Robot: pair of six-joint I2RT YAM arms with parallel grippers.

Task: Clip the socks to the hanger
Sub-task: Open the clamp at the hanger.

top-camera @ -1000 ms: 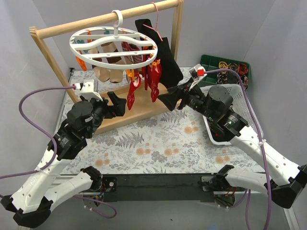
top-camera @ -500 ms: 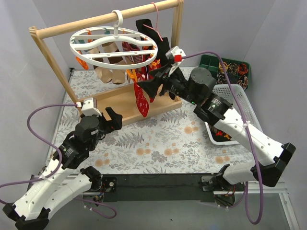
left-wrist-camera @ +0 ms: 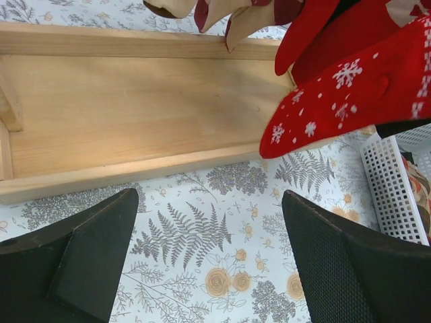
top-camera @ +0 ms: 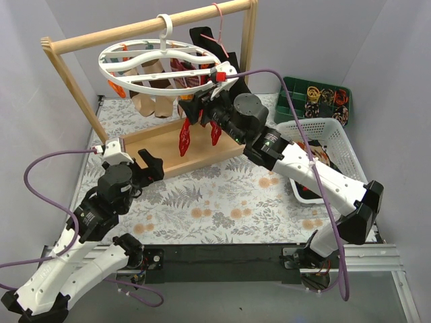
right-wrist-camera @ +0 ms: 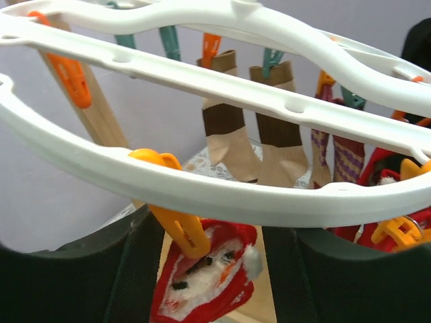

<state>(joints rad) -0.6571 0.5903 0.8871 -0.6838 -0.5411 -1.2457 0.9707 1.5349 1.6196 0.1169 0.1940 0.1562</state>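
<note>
Up by the wooden rail, upper centre of the overhead view, the hanger (right-wrist-camera: 222, 194) already carries several socks (right-wrist-camera: 249, 134). Patterned cloth in the white basket (top-camera: 337, 138) suggests more remain. The right gripper (right-wrist-camera: 212, 249), fingers spread, flanks a red sock (right-wrist-camera: 202, 282) hanging at an orange clip (right-wrist-camera: 178, 222). The left gripper (left-wrist-camera: 209, 222) hangs low with its fingers apart.

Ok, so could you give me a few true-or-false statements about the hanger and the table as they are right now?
1. The left gripper is open and holds nothing. True.
2. The white hanger hangs from the wooden rail. True.
3. The white basket sits on the left side of the table. False: it is on the right side.
4. No socks hang on the hanger. False: several hang from its clips, such as a brown-and-cream sock.
</note>
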